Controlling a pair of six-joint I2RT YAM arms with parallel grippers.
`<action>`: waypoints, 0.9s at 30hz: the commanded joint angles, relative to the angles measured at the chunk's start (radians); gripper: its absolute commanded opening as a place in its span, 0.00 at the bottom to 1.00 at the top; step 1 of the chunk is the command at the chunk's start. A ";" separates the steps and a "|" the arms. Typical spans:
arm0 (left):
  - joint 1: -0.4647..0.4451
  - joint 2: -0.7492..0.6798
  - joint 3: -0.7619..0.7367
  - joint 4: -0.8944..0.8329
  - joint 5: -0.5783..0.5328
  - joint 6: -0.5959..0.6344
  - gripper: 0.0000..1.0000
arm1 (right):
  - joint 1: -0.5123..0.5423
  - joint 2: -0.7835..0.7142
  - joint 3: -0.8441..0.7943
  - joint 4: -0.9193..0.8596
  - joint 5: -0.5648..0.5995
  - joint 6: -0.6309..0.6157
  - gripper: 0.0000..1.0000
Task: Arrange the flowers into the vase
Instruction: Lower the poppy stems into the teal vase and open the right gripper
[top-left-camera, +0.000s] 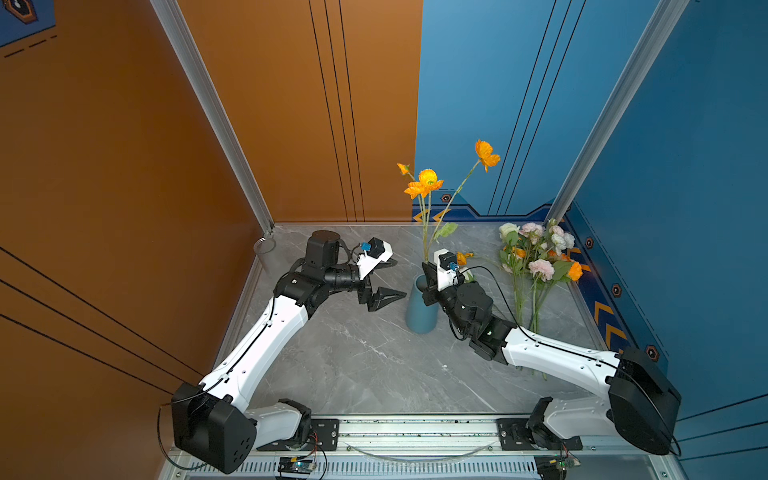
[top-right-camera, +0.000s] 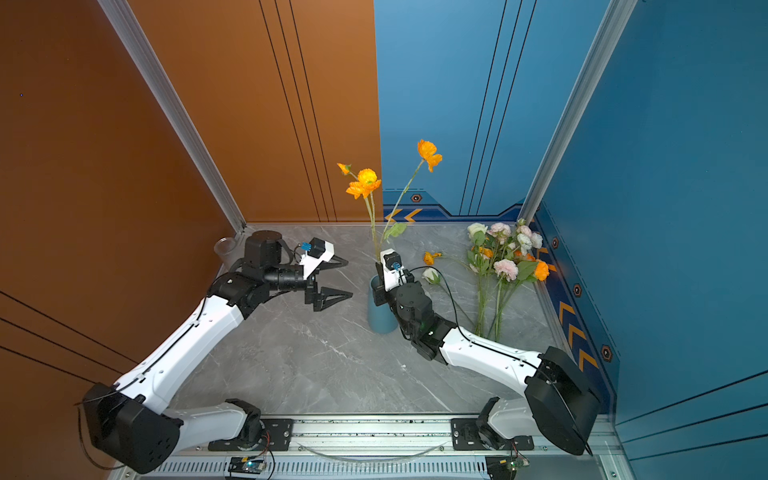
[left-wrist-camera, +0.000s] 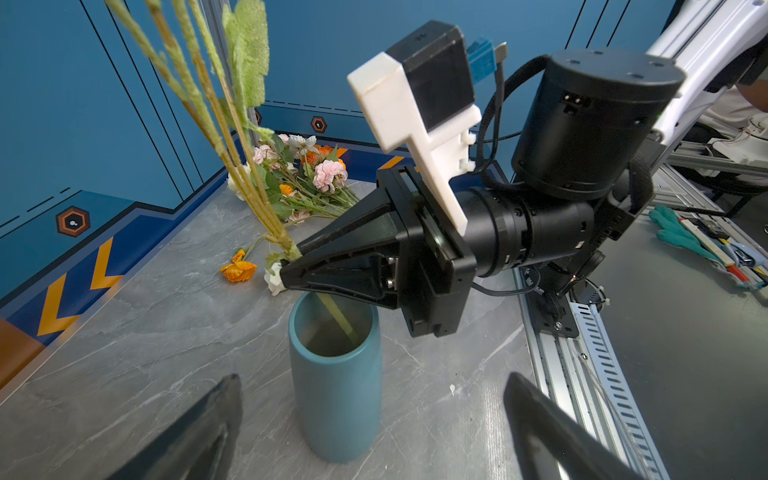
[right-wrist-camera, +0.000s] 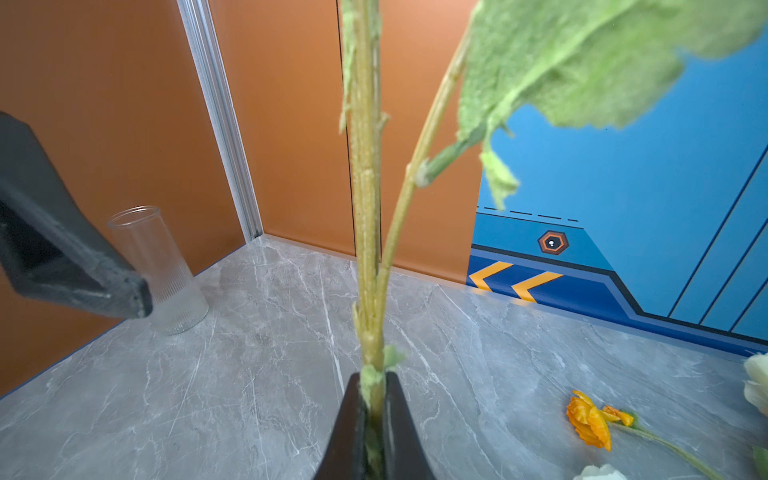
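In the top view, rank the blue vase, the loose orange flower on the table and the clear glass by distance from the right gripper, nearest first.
1. Blue vase: directly under the right gripper, which holds flower stems in the vase mouth.
2. Loose orange flower: on the table, just right of the gripper.
3. Clear glass: far-left corner, beyond the left gripper.

stems in vase, flowers lying right; glass back-left
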 joint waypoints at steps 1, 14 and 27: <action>-0.003 0.006 0.020 -0.016 0.017 -0.002 0.98 | 0.010 -0.019 -0.017 -0.044 0.015 0.028 0.07; -0.006 0.016 0.022 -0.015 0.015 -0.005 0.98 | 0.010 -0.013 -0.002 -0.082 0.012 0.035 0.22; -0.009 0.025 0.024 -0.016 0.021 -0.009 0.98 | 0.015 -0.039 0.068 -0.257 -0.003 0.034 0.67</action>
